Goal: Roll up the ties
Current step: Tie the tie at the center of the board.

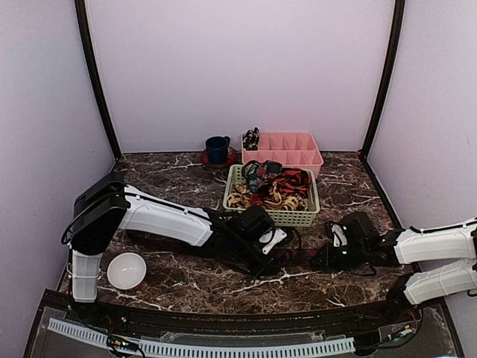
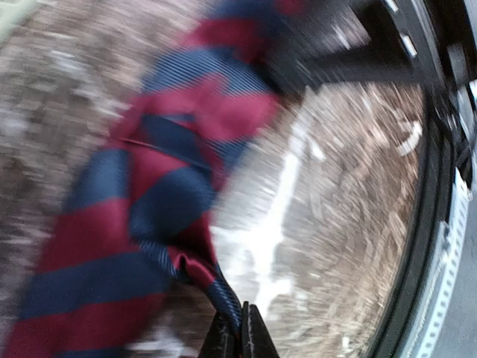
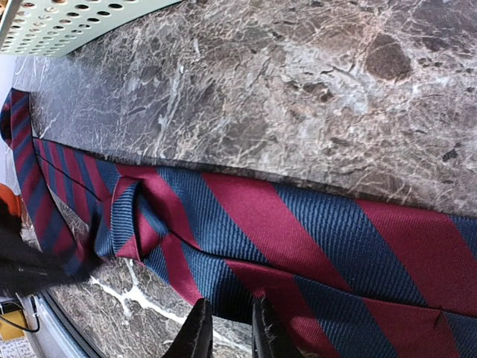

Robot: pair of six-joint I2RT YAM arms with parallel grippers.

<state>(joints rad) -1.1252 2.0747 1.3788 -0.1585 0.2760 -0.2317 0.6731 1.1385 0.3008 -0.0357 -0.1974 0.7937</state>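
Holding the striped tie (image 3: 298, 239) down on the marble table (image 3: 298, 89), one gripper at each end.
Left gripper (image 2: 238, 319): fingers pressed together on a fold of the tie. Right gripper (image 3: 231, 307): fingers a narrow gap apart at the tie's edge; whether they grip cannot be told. Tie lies partly folded over itself, just in front of the green basket (image 1: 291, 217).

Even light; left wrist view motion-blurred.

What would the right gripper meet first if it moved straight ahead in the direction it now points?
Probably the navy-and-red striped fabric tie, lying flat on the marble table: it sits directly ahead of the right gripper, though depth is unclear.
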